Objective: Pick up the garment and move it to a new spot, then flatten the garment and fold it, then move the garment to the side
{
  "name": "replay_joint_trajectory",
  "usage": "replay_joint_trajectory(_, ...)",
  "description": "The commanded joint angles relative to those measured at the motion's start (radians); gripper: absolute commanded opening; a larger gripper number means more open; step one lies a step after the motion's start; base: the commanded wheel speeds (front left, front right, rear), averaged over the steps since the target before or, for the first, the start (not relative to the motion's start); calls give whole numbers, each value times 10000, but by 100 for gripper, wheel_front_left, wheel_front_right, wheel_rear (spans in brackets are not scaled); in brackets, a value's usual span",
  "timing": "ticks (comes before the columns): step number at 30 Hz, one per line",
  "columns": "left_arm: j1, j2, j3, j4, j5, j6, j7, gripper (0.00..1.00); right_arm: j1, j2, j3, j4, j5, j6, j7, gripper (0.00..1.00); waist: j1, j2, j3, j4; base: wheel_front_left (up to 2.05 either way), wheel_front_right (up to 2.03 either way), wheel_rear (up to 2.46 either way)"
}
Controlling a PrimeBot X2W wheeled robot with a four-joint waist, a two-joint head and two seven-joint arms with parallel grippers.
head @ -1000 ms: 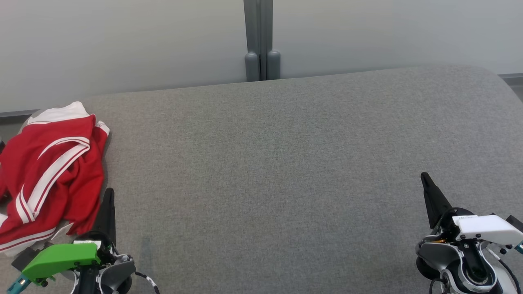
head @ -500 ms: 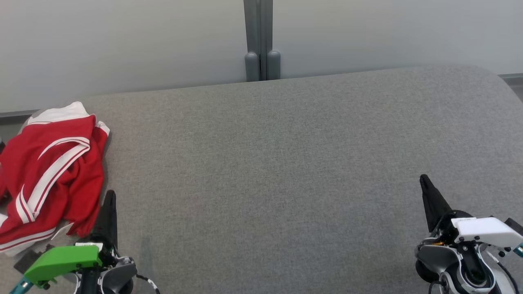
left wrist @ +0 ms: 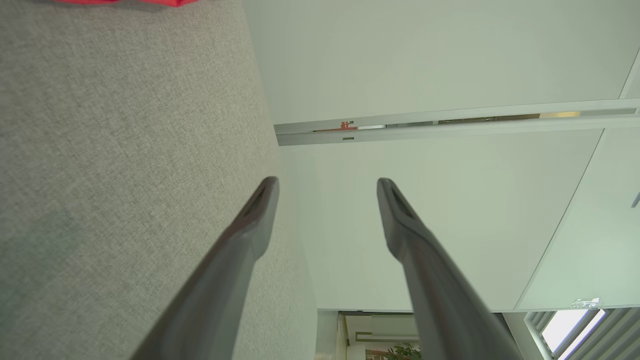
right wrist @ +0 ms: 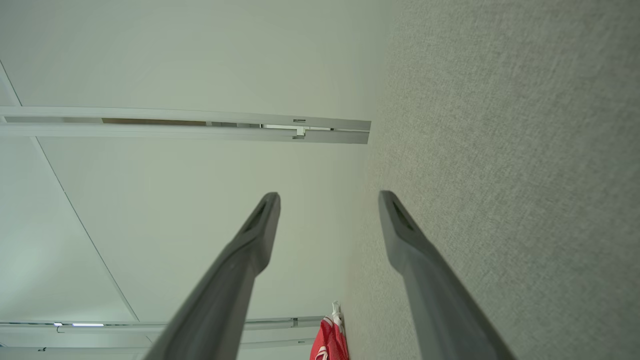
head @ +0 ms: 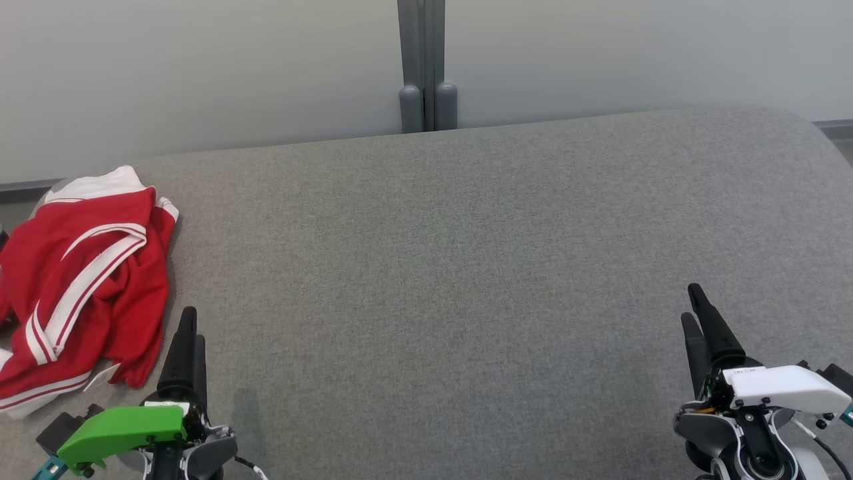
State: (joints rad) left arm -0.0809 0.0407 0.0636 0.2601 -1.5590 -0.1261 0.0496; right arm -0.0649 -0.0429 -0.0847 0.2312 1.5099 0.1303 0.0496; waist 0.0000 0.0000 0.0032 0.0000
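Both hands have sprung apart since a sec ago, and the L one has slid a bit right. Nearest me, L hand (head: pixel 193 325) and R hand (head: pixel 690 303) are released, holding nothing, low over the grey worktop (head: pixel 466 267). I reckon it's step one, pickup not begun. Next, L must swing left onto the red garment (head: pixel 86 280), crumpled at the worktop's left edge, just beside L's fingers, seemingly apart. No bin or tray involved; the garment lies straight on the fabric.

The left gripper (head: pixel 192 325) wears a green cover, the right gripper (head: pixel 691 302) a white one (small dark screws); both have long dark tapered fingers (left wrist: pixel 240 260), grey housings, black cables.
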Motion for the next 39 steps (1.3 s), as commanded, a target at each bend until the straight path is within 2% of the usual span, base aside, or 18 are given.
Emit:
replay_joint_trajectory(1,-107,62,-66,-184,302,23,-136,100,-51,-65,32,-268,-443,3,-138,100,0,0,0,4,0,0,0)
replay_joint_trajectory(13,17,73,-438,-226,2459,484,-639,100,141,-69,96,-812,-3265,3,-640,100,0,0,12,37,0,0,0)
replay_joint_trajectory(24,211,82,-618,-290,5118,979,-1048,100,213,-273,256,-1159,-6203,4,-1050,100,0,0,37,46,0,0,0)
replay_joint_trajectory(39,432,94,-713,-366,7771,1266,-1531,100,334,-440,389,-1497,-8822,4,-1542,100,0,0,43,69,0,0,0)
